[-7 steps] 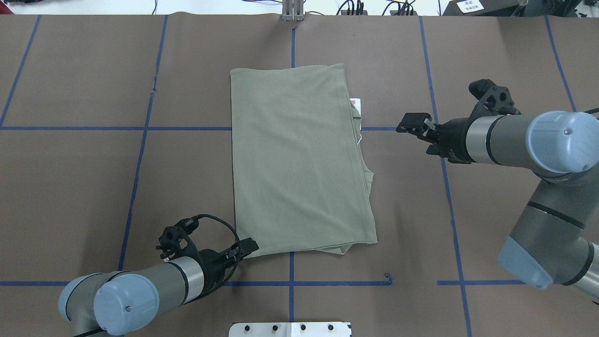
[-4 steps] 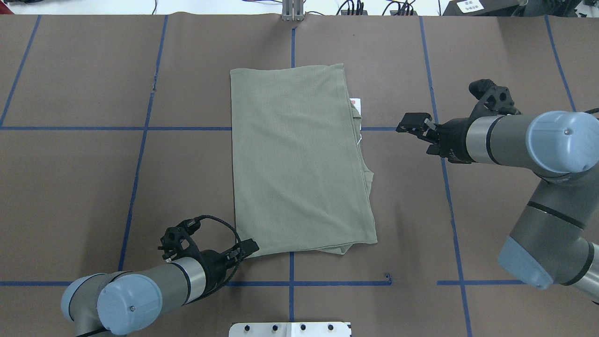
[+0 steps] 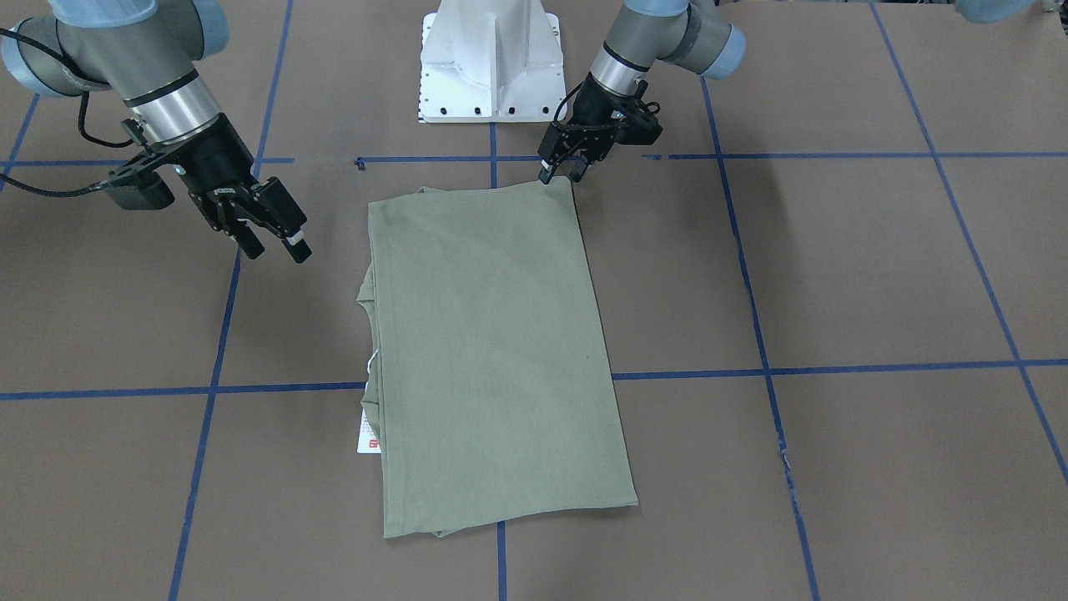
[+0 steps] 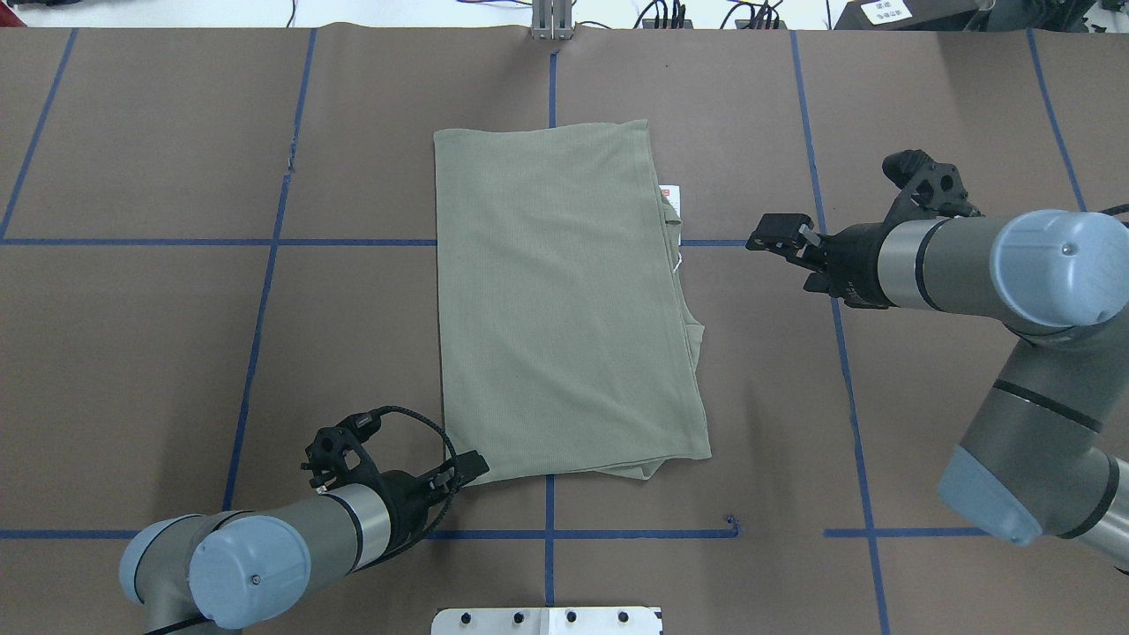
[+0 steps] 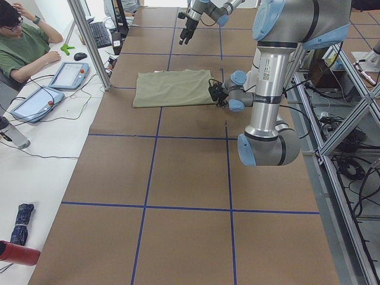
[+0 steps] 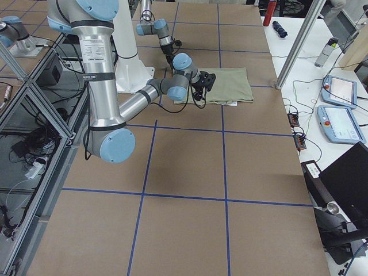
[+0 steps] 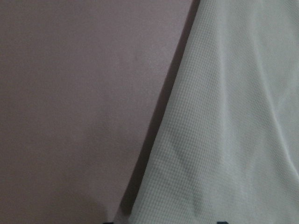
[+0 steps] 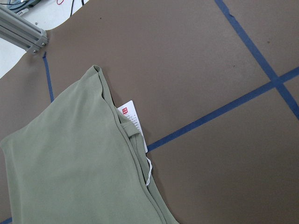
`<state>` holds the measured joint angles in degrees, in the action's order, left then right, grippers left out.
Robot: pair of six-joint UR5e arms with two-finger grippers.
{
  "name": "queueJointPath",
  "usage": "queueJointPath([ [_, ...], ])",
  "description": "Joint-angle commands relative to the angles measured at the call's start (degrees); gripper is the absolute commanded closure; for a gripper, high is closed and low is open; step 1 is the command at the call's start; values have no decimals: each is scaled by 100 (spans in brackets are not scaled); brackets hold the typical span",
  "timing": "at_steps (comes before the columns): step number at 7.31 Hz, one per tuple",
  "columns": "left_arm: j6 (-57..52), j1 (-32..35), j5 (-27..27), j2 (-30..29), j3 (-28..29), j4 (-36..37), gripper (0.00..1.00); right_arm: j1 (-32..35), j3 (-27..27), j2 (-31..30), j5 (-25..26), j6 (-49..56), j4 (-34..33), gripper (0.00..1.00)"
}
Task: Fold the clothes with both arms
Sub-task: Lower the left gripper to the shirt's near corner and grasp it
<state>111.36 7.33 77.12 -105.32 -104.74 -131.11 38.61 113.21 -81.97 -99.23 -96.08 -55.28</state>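
Shirt (image 4: 564, 300) lying folded as long rectangle, overhead frame centre. Left gripper (image 4: 474, 465) touching its lower-left corner; open, not clamped. Right gripper (image 4: 769, 232) hovering right of shirt, spread, empty. Both should be pinching all layers, lifting level together.

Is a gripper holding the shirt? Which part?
Right gripper: open, holding nothing. Left gripper sits at the shirt corner nearest the robot; it is open, not gripping.

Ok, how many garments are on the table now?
1: a green shirt, folded, at the centre of the table. Left gripper is at its robot-side corner, right gripper apart beside it. Anything beneath would be hidden.
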Motion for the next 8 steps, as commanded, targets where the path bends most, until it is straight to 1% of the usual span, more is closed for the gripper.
queueJointPath([
  [1,-194,14,4,-76,24,-3,21,-3,-1,-3,0,2,0,2],
  [5,-194,5,4,-94,120,-3,21,-3,-1,-3,0,2,0,2],
  [6,-194,14,4,-129,112,-11,30,-3,-9,-3,0,2,0,2],
  [7,-159,31,4,-225,103,-11,60,-3,-10,-3,0,2,0,2],
  [8,-194,31,4,-235,103,-11,96,-3,-1,-3,0,2,0,2],
])
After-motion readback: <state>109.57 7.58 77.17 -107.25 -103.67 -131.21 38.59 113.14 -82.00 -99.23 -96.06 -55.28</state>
